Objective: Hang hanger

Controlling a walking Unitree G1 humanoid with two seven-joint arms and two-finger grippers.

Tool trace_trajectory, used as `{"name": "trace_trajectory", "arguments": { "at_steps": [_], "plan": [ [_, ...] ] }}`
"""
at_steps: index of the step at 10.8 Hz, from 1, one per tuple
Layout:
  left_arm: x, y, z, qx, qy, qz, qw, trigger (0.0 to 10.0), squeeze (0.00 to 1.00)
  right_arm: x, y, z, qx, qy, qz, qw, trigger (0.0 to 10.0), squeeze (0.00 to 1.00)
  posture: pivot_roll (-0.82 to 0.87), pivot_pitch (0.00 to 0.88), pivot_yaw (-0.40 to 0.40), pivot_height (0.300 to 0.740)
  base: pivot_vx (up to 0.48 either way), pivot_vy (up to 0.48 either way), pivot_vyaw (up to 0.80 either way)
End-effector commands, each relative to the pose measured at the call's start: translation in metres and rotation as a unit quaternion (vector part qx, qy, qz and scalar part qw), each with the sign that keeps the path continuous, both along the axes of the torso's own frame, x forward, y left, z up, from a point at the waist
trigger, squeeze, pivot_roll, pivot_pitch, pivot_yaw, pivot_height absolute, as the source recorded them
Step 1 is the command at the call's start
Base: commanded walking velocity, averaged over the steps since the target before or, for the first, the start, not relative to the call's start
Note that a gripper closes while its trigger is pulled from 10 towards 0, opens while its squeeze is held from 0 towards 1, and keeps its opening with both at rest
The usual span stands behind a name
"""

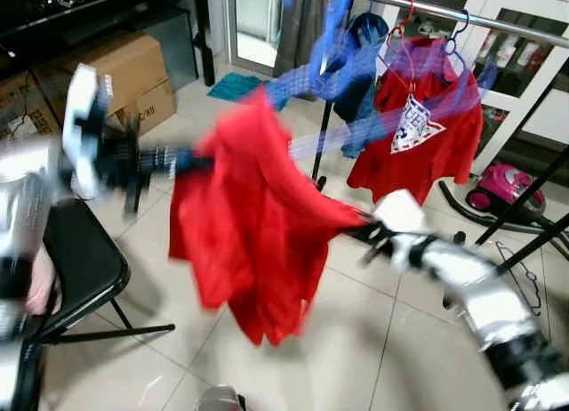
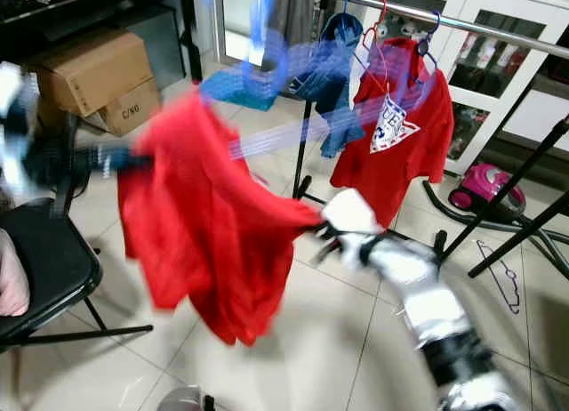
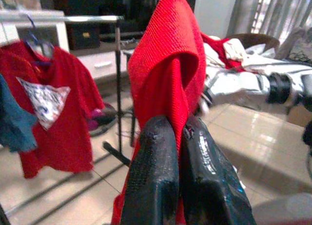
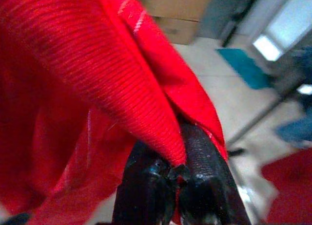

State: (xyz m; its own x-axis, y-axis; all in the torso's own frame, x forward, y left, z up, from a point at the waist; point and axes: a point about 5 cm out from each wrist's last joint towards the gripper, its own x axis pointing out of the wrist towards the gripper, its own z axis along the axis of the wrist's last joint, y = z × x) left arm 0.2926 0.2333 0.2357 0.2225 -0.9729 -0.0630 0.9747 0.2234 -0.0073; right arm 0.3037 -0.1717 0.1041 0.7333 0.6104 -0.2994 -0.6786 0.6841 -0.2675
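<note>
Two grippers hold one red garment (image 1: 253,224) up in the air between them, in front of the clothes rail (image 1: 498,18). The left gripper (image 3: 181,137) has its black fingers pressed together on a fold of the red cloth; the fabric rises in a loop just above the fingertips. The right gripper (image 4: 178,174) likewise pinches an edge of the same garment, with cloth bunched over and around its tips. From the head views the garment hangs spread between the two arms, its lower part dangling free above the tiled floor (image 1: 373,340). Head views are motion-blurred. A blue streaked shape (image 1: 356,64), apparently a blue hanger smeared by blur, sits above the garment near the rail; I cannot tell its exact outline or whether it touches the cloth.

On the rail hang a red printed T-shirt (image 1: 418,135) and a dark blue garment (image 1: 363,37), side by side. A black chair (image 1: 76,260) stands at the robot's left. Cardboard boxes (image 1: 129,77) sit behind it on the floor. A pink vacuum cleaner (image 1: 507,189) lies beyond the rail's legs.
</note>
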Motion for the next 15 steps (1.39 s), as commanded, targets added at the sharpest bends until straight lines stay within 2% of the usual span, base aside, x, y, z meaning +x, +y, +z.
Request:
{"name": "trace_trajectory", "arguments": {
  "at_steps": [1, 2, 3, 4, 5, 8, 10, 12, 13, 14, 15],
  "plan": [
    [-0.006, -0.003, 0.013, -0.006, -0.024, -0.019, 0.999, 0.0, 0.0, 0.005, -0.016, 0.002, -0.016, -0.011, -0.04, 0.999, 0.0, 0.0, 0.1, 0.0, -0.041, 0.74, 0.0, 0.0, 0.0],
    [-0.018, -0.008, 0.001, -0.002, -0.009, -0.029, 1.0, 0.0, 0.0, 0.013, -0.034, 0.008, -0.032, -0.04, -0.089, 0.995, 0.0, 0.0, 0.1, 0.0, -0.044, 0.74, 0.0, 0.0, 0.0],
    [-0.024, -0.012, -0.013, 0.009, -0.001, -0.018, 1.0, 0.0, 0.0, 0.019, -0.042, 0.016, -0.03, -0.064, -0.122, 0.99, 0.0, 0.0, 0.1, 0.0, -0.047, 0.74, 0.0, 0.0, 0.0],
    [-0.027, -0.01, -0.025, 0.032, -0.004, -0.002, 0.999, 0.0, 0.0, 0.022, -0.048, 0.02, -0.024, -0.079, -0.142, 0.986, 0.0, 0.0, 0.1, 0.0, -0.047, 0.74, 0.0, 0.0, 0.0],
    [-0.027, -0.005, -0.036, 0.065, -0.016, 0.037, 0.997, 0.0, 0.0, 0.023, -0.058, 0.025, 0.004, -0.081, -0.167, 0.983, 0.0, 0.0, 0.1, 0.0, -0.047, 0.74, 0.0, 0.0, 0.0],
    [-0.024, 0.003, -0.042, 0.095, -0.066, 0.133, 0.984, 0.0, 0.0, 0.016, -0.07, 0.023, 0.013, -0.08, -0.157, 0.984, 0.0, 0.0, 0.1, 0.0, -0.051, 0.74, 0.0, 0.0, 0.0],
    [-0.037, -0.007, -0.05, 0.084, -0.06, 0.091, 0.991, 0.0, 0.0, 0.02, -0.077, 0.027, 0.015, -0.087, -0.178, 0.98, 0.0, 0.0, 0.09, 0.0, -0.051, 0.74, 0.0, 0.0, 0.0],
    [-0.045, -0.016, -0.053, 0.06, -0.053, 0.072, 0.994, 0.0, 0.0, 0.025, -0.078, 0.033, 0.01, -0.092, -0.179, 0.979, 0.0, 0.0, 0.09, 0.0, -0.048, 0.74, 0.0, 0.0, 0.0],
    [-0.048, -0.015, -0.056, 0.067, -0.046, 0.073, 0.994, 0.0, 0.0, 0.027, -0.081, 0.034, 0.002, -0.093, -0.186, 0.978, 0.0, 0.0, 0.09, 0.0, -0.048, 0.74, 0.0, 0.0, 0.0],
    [-0.051, -0.012, -0.062, 0.093, -0.039, 0.09, 0.991, 0.0, 0.0, 0.03, -0.086, 0.037, 0.001, -0.095, -0.203, 0.975, 0.0, 0.0, 0.09, 0.0, -0.045, 0.74, 0.0, 0.0, 0.0],
    [-0.051, -0.007, -0.071, 0.138, -0.042, 0.127, 0.981, 0.0, 0.0, 0.032, -0.091, 0.042, 0.006, -0.101, -0.222, 0.97, 0.0, 0.0, 0.09, 0.0, -0.042, 0.74, 0.0, 0.0, 0.0]
  ]
}}
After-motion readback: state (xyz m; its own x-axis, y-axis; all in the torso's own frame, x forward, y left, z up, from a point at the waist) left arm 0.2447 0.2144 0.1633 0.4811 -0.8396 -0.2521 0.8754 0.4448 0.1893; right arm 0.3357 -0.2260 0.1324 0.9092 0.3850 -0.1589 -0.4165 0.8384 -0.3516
